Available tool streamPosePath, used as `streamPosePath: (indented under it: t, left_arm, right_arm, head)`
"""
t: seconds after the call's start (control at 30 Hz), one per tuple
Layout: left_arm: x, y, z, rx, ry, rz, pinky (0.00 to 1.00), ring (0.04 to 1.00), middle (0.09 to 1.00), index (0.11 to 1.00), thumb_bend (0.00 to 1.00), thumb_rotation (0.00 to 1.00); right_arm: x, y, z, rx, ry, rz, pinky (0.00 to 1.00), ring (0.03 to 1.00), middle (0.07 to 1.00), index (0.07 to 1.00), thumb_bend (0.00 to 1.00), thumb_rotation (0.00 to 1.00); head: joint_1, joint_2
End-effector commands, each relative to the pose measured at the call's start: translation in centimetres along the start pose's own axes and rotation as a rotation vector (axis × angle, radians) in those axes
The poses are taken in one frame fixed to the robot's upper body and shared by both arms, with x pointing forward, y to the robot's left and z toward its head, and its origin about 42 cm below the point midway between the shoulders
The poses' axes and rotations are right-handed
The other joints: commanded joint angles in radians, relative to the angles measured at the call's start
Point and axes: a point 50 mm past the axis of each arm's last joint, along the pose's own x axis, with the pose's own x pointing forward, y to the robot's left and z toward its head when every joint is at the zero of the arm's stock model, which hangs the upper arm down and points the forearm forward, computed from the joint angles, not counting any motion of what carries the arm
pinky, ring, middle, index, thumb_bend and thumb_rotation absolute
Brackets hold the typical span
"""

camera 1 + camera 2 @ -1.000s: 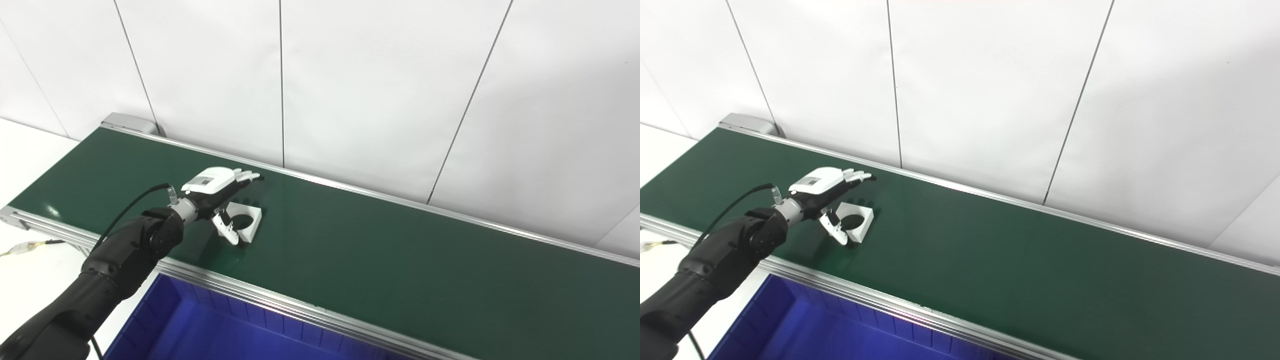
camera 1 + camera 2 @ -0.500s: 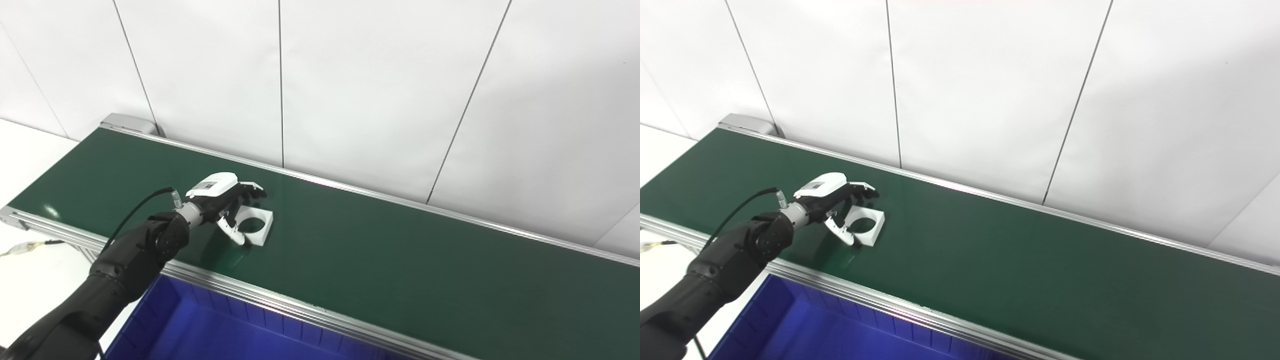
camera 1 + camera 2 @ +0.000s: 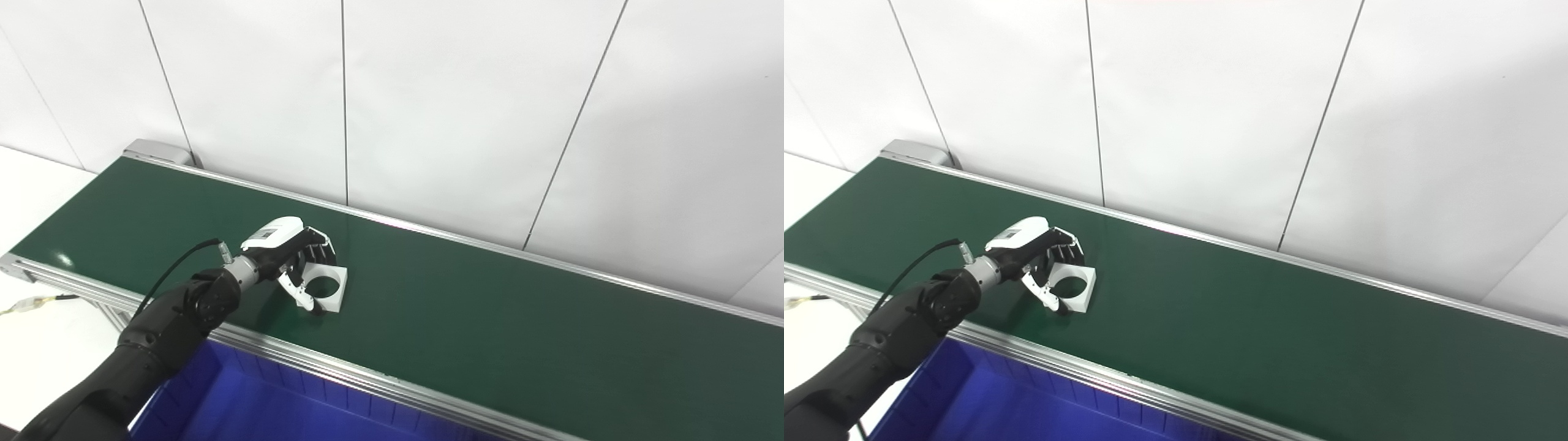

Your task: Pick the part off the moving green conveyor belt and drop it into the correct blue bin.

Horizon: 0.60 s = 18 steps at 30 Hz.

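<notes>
A white square part [image 3: 337, 293] with a round hole lies flat on the green conveyor belt [image 3: 490, 318], left of the belt's middle. My left hand [image 3: 286, 248] reaches over it from the left. Its fingers [image 3: 318, 248] curl down over the part's far edge, and the thumb [image 3: 301, 296] presses at the near left corner, so the hand is shut on the part. The part [image 3: 1086, 291] still rests on the belt. My right hand is out of sight.
A blue bin [image 3: 257, 404] sits below the belt's near aluminium rail [image 3: 343, 373], at the bottom left. White wall panels stand right behind the far rail. A white table top and a cable [image 3: 37, 301] lie left of the conveyor.
The part has ridden rightward along the belt and my left hand has followed it. The fingers, stretched out flat a second ago, have curled down around the part.
</notes>
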Motion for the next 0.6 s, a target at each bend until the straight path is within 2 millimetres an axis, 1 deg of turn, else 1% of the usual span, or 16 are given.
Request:
streamPosePath:
  t: [0.0, 0.03, 0.07, 0.1, 0.13, 0.17, 0.2, 0.23, 0.27, 0.3, 0.33, 0.37, 0.4, 0.43, 0.47, 0.57]
  left_arm:
    - [0.3, 2.8, 0.7, 0.003, -0.062, 0.099, 0.33, 0.402, 0.466, 0.517, 0.5, 0.0]
    - [0.1, 3.0, 0.8, 0.002, -0.07, 0.113, 0.35, 0.42, 0.487, 0.5, 0.5, 0.0]
    - [-0.3, 3.3, 0.9, -0.008, -0.092, 0.14, 0.36, 0.427, 0.494, 0.494, 0.5, 0.0]
    - [-0.6, 3.6, 1.0, -0.015, -0.108, 0.158, 0.37, 0.43, 0.502, 0.483, 0.5, 0.0]
    - [-0.9, 3.8, 1.1, -0.019, -0.126, 0.174, 0.38, 0.433, 0.507, 0.476, 0.5, 0.0]
    - [-1.2, 4.1, 1.2, -0.03, -0.147, 0.191, 0.38, 0.437, 0.5, 0.479, 0.5, 0.0]
    - [-1.6, 4.4, 1.3, -0.046, -0.167, 0.207, 0.38, 0.434, 0.496, 0.486, 0.5, 0.0]
    - [-2.0, 4.6, 1.4, -0.057, -0.181, 0.218, 0.37, 0.428, 0.488, 0.499, 0.5, 0.0]
    - [-2.5, 4.7, 1.4, -0.075, -0.196, 0.234, 0.36, 0.425, 0.484, 0.506, 0.5, 0.0]
    - [-2.9, 4.8, 1.5, -0.086, -0.204, 0.244, 0.35, 0.42, 0.48, 0.51, 0.5, 0.0]
    - [-3.4, 4.9, 1.5, -0.104, -0.213, 0.257, 0.35, 0.418, 0.478, 0.512, 0.5, 0.0]
    - [-3.7, 5.0, 1.6, -0.116, -0.22, 0.265, 0.37, 0.431, 0.488, 0.5, 0.5, 0.0]
    - [-4.1, 5.1, 1.6, -0.13, -0.226, 0.27, 0.37, 0.436, 0.491, 0.496, 0.5, 0.0]
    - [-4.4, 5.2, 1.6, -0.147, -0.232, 0.276, 0.38, 0.439, 0.491, 0.495, 0.5, 0.0]
    - [-4.7, 5.2, 1.6, -0.165, -0.238, 0.281, 0.38, 0.439, 0.491, 0.495, 0.5, 0.0]
    - [-5.5, 4.8, 1.9, -0.214, -0.258, 0.293, 0.4, 0.447, 0.488, 0.492, 0.5, 0.0]
  right_arm:
    - [0.0, -0.3, 1.5, 0.01, -0.082, -0.04, 0.55, 0.722, 0.805, 0.89, 0.94, 0.21]
    - [-0.1, -0.2, 1.5, 0.011, -0.082, -0.043, 0.52, 0.692, 0.799, 0.885, 0.94, 0.22]
    - [-0.1, -0.1, 1.6, 0.01, -0.083, -0.045, 0.51, 0.682, 0.797, 0.883, 0.94, 0.22]
    - [-0.1, -0.1, 1.7, 0.009, -0.083, -0.047, 0.54, 0.693, 0.796, 0.881, 0.94, 0.22]
    - [-0.1, -0.1, 1.9, 0.01, -0.084, -0.046, 0.55, 0.7, 0.795, 0.88, 0.94, 0.22]
    - [-0.1, -0.1, 2.0, 0.007, -0.083, -0.046, 0.56, 0.715, 0.797, 0.879, 0.94, 0.23]
    - [-0.1, 0.0, 2.3, 0.006, -0.083, -0.045, 0.58, 0.725, 0.799, 0.879, 0.94, 0.24]
    - [-0.1, 0.0, 2.5, 0.005, -0.083, -0.045, 0.6, 0.742, 0.804, 0.878, 0.94, 0.25]
    - [-0.1, 0.1, 2.8, 0.003, -0.088, -0.046, 0.61, 0.751, 0.806, 0.878, 0.94, 0.26]
    - [-0.1, 0.1, 3.0, 0.003, -0.092, -0.046, 0.63, 0.752, 0.807, 0.876, 0.94, 0.27]
    - [-0.1, 0.2, 3.2, 0.004, -0.101, -0.047, 0.63, 0.752, 0.807, 0.875, 0.94, 0.28]
    - [0.0, 0.3, 3.4, 0.005, -0.107, -0.048, 0.63, 0.751, 0.809, 0.874, 0.94, 0.28]
    - [0.0, 0.4, 3.6, 0.005, -0.112, -0.049, 0.63, 0.751, 0.809, 0.873, 0.94, 0.28]
    - [0.0, 0.5, 3.8, 0.007, -0.115, -0.049, 0.63, 0.75, 0.811, 0.873, 0.94, 0.28]
    - [0.0, 0.6, 4.1, 0.01, -0.115, -0.049, 0.63, 0.75, 0.811, 0.873, 0.94, 0.28]
    - [0.1, 0.8, 4.8, 0.012, -0.112, -0.048, 0.64, 0.75, 0.816, 0.881, 0.93, 0.27]
  head:
    - [-0.013, 0.01]
    - [-0.016, 0.012]
    - [-0.04, 0.026]
    - [-0.044, 0.03]
    - [-0.068, 0.05]
    - [-0.073, 0.054]
    - [-0.112, 0.079]
    - [-0.118, 0.084]
    - [-0.163, 0.11]
    - [-0.171, 0.114]
    - [-0.218, 0.139]
    - [-0.226, 0.143]
    - [-0.262, 0.163]
    - [-0.268, 0.168]
    - [-0.293, 0.185]
    - [-0.329, 0.215]
